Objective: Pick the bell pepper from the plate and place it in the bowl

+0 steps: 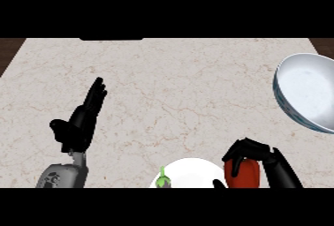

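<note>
The counter [183, 88] is surfaced in pale beige stone with fine brown veining; dark wood is seen at both upper corners. A round white plate [195, 174] is cut off by the lower edge, and a small green-stemmed vegetable [162, 178] lies on its left part. The red, glossy bell pepper [243, 174] is enclosed by the curled fingers of the right hand [257, 154] at the plate's right rim. A smooth white bowl [308, 90] is seen at the right edge. The left hand [81, 119] is held open, fingers straight, at the left.
</note>
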Controlling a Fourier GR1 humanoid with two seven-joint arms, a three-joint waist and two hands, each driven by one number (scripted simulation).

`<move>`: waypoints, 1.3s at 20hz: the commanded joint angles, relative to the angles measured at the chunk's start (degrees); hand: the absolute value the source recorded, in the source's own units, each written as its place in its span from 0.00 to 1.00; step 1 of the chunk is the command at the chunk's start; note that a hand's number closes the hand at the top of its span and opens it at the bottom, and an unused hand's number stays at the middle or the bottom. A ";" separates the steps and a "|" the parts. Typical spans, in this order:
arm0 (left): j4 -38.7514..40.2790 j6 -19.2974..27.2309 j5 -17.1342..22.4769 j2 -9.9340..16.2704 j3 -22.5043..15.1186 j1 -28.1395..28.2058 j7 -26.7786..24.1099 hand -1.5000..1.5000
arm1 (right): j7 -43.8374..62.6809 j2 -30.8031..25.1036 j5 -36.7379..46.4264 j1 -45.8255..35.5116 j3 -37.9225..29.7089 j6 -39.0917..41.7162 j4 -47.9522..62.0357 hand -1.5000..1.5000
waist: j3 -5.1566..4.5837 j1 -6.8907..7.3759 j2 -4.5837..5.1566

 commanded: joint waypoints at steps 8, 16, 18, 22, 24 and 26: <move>0.40 -2.20 1.98 1.98 2.72 -1.65 0.27 0.50 | 22.49 -4.96 4.93 -8.18 -8.36 5.58 -25.87 1.00 | -0.12 0.40 0.20; -1.38 -0.96 -0.06 -0.18 -0.30 0.06 1.20 0.50 | 42.28 -8.85 0.57 -32.69 -17.62 11.84 -20.05 1.00 | -0.12 1.02 0.13; 1.22 -0.88 -0.66 -0.81 -0.43 1.00 -2.86 0.50 | 45.49 -8.94 -1.55 -37.04 -20.13 12.93 -18.85 1.00 | -0.09 0.79 0.16; -2.65 -1.49 -0.04 -0.09 -0.19 2.51 0.42 0.50 | 43.43 -11.56 -2.55 -43.60 -24.80 14.59 -7.70 1.00 | -0.04 1.03 0.20; 1.36 -0.77 -1.57 -0.96 -0.69 0.70 -1.96 0.50 | 43.96 -11.65 -5.68 -44.39 -28.01 14.90 -5.76 1.00 | -0.03 0.81 0.24; 1.14 0.26 -1.34 -1.34 0.22 -0.93 -0.43 0.50 | 37.60 -13.41 -5.02 -43.73 -30.53 15.14 -0.30 1.00 | -0.01 0.83 0.31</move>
